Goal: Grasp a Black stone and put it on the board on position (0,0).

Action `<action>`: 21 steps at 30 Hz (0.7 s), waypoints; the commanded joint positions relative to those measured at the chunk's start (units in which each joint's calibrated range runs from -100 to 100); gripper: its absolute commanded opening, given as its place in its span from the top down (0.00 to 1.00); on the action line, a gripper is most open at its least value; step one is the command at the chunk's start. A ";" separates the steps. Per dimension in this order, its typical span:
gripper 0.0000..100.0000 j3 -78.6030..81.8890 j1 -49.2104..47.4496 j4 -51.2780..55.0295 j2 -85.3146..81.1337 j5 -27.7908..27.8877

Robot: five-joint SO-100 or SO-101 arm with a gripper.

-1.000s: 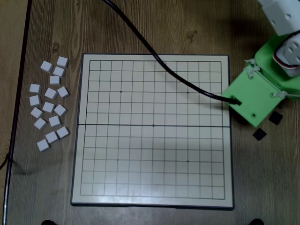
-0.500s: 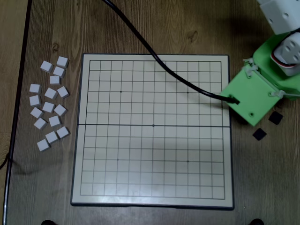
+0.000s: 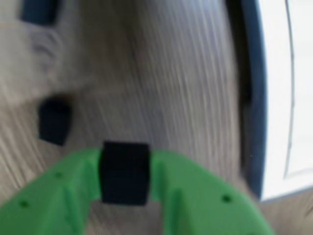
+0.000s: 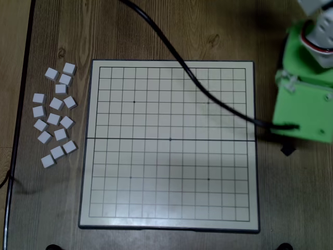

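Observation:
In the wrist view my green gripper [image 3: 124, 174] is shut on a black cube stone [image 3: 124, 171], held just above the wood table. Another black stone [image 3: 55, 120] lies on the table to its left. The white board with a dark blue rim [image 3: 257, 98] runs down the right side of that view. In the overhead view the green arm [image 4: 307, 99] sits right of the gridded board [image 4: 93, 156], and one black stone [image 4: 287, 150] shows on the table just below the arm. The held stone is hidden under the arm there.
Several white cube stones [image 4: 54, 117] lie scattered on the table left of the board. A black cable [image 4: 208, 94] crosses the board from the top to the arm. A dark blue object [image 3: 39, 11] sits at the wrist view's top left.

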 commanded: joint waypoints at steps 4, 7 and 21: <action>0.94 -4.12 8.96 3.33 -12.89 8.89; 0.94 -4.12 13.69 4.90 -15.18 11.62; 0.94 -4.31 31.17 3.66 -17.47 19.39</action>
